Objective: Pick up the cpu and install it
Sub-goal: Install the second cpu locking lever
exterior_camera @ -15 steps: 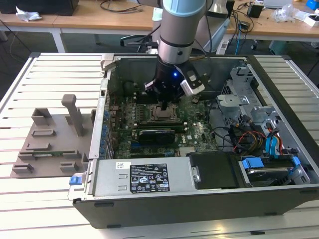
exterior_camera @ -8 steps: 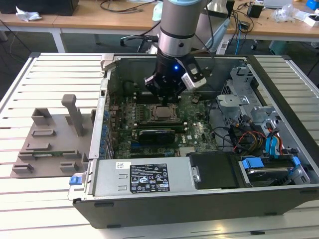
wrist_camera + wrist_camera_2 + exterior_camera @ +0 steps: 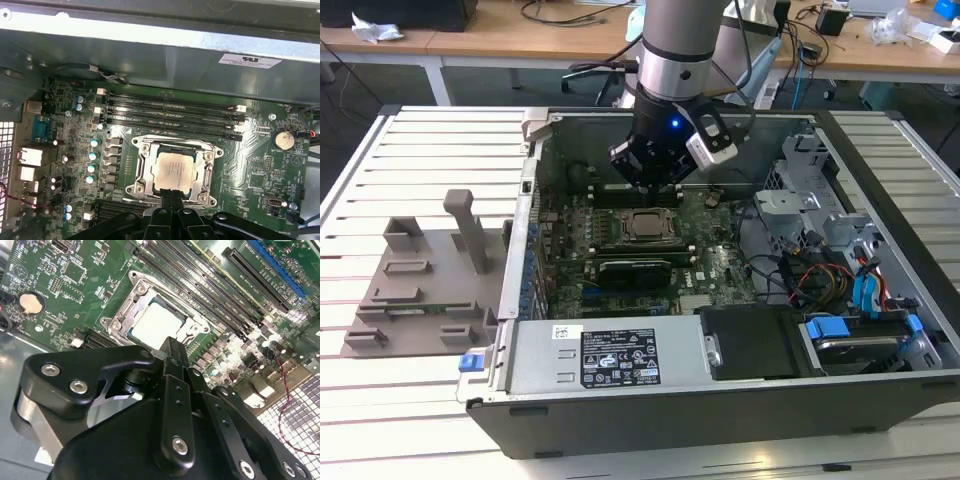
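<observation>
Gripper (image 3: 172, 200) fingers pressed together, holding nothing. Cpu (image 3: 173, 172) sits in its socket frame (image 3: 141, 172), just beyond the fingertips.

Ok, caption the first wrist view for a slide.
The end effector hangs just above the cpu, which sits in the motherboard socket.

Silvery cpu (image 3: 173, 171), green motherboard (image 3: 250, 165), black jaws.
</observation>
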### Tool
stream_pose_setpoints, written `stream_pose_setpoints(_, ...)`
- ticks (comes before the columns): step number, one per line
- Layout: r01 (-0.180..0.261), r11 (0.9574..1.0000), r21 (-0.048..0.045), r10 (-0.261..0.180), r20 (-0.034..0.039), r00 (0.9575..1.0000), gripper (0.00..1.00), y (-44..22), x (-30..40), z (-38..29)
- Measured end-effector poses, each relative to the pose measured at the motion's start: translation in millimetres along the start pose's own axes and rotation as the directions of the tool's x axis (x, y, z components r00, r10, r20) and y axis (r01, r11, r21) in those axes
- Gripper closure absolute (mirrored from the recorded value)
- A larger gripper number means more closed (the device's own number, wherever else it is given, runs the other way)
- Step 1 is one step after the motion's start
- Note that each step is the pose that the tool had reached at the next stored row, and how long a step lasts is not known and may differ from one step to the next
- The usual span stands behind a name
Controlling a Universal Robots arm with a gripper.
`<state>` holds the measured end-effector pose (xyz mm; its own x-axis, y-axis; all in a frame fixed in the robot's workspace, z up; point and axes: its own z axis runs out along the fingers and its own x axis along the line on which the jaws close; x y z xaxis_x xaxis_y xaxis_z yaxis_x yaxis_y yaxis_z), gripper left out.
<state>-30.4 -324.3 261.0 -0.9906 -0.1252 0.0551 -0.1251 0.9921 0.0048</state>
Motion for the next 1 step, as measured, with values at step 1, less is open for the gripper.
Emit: stream_pose_setpoints(1, 0.000, 1.0000, 0.0000, 0.000, 0.0001, 1.0000, 0.89, 0.0, 0.0, 0.0)
